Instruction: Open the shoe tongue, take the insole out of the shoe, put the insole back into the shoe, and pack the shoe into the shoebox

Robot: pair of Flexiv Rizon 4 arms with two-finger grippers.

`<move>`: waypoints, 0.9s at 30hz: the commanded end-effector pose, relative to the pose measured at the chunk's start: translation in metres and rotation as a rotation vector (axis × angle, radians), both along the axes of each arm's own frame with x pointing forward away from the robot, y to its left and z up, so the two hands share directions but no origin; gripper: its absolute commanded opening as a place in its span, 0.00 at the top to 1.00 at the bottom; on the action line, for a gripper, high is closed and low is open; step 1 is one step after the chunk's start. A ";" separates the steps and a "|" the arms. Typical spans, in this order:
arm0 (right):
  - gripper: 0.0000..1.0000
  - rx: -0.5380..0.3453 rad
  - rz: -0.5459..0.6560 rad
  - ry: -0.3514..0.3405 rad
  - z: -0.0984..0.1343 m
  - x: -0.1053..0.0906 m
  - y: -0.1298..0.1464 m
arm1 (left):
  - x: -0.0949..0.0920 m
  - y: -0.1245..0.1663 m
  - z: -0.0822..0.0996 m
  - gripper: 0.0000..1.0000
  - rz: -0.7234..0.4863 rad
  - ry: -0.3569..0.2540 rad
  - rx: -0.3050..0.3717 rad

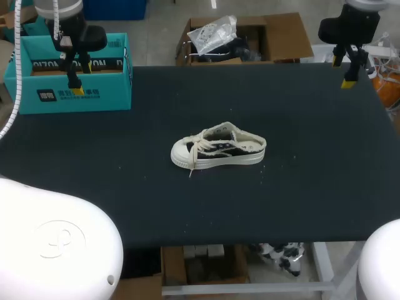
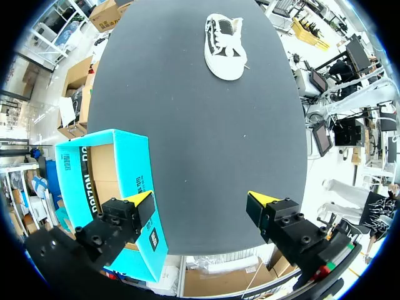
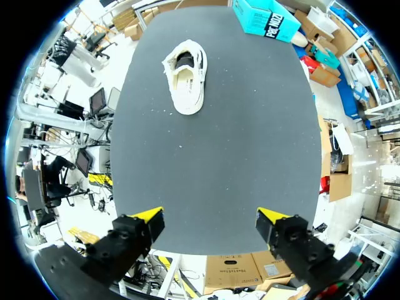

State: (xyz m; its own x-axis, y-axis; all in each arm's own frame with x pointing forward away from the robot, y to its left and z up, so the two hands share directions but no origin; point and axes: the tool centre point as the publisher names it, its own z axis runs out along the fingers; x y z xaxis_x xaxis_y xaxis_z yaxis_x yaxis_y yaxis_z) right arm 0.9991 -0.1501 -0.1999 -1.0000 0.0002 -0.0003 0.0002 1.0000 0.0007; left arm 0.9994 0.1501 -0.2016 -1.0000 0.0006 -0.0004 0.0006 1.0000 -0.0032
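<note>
The white shoe (image 1: 219, 149) sits upright in the middle of the counter (image 1: 325, 187), its inside too small to make out, while the left end effector (image 2: 201, 201) hangs wide open and empty, partly hiding the teal shoebox (image 1: 94, 94), and the right end effector (image 3: 210, 215) gapes empty near the far corner.

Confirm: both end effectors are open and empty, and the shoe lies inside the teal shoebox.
No: the head view shows the shoe on the table, outside the teal shoebox. The left end effector and right end effector are open and empty.
</note>
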 end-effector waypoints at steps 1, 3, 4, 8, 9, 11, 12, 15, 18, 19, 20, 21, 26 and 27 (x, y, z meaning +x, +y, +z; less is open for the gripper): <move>0.00 0.000 0.000 0.000 0.000 0.000 0.000 | 0.000 0.000 0.000 0.00 0.000 0.001 0.002; 0.00 0.000 0.000 0.000 0.000 0.000 0.000 | 0.000 0.000 0.000 0.00 0.000 0.001 0.002; 0.00 0.000 0.000 0.000 0.000 0.000 0.000 | 0.000 0.000 0.000 0.00 0.000 0.001 0.002; 0.00 0.000 0.000 0.000 0.000 0.000 0.000 | 0.000 0.000 0.000 0.00 0.000 0.001 0.002; 0.00 0.000 0.000 0.000 0.000 0.000 0.000 | 0.000 0.000 0.000 0.00 0.000 0.001 0.002; 0.00 0.000 0.000 0.000 0.000 0.000 0.000 | 0.000 0.000 0.000 0.00 0.000 0.001 0.002; 0.00 0.000 0.000 0.000 0.000 0.000 0.000 | 0.000 0.000 0.000 0.00 0.000 0.001 0.002; 0.00 0.000 0.000 0.000 0.000 0.000 0.000 | 0.000 0.000 0.000 0.00 0.000 0.001 0.002; 0.00 0.000 0.000 0.000 0.000 0.000 0.000 | 0.000 0.000 0.000 0.00 0.000 0.001 0.002; 0.00 0.016 -0.007 0.007 -0.001 0.001 0.000 | -0.003 -0.002 0.002 0.00 -0.001 0.009 0.005; 0.00 0.033 -0.003 0.004 -0.002 0.001 0.003 | -0.006 -0.005 0.002 0.00 0.019 0.005 0.019; 0.00 0.061 -0.005 0.004 -0.004 0.001 0.005 | -0.009 -0.008 0.002 0.00 0.033 0.016 0.017; 0.00 0.149 0.006 0.013 -0.026 -0.006 0.025 | -0.026 -0.025 -0.002 0.00 0.219 0.059 0.044; 0.00 0.198 0.007 0.011 -0.030 -0.008 0.030 | -0.029 -0.029 -0.003 0.00 0.260 0.065 0.059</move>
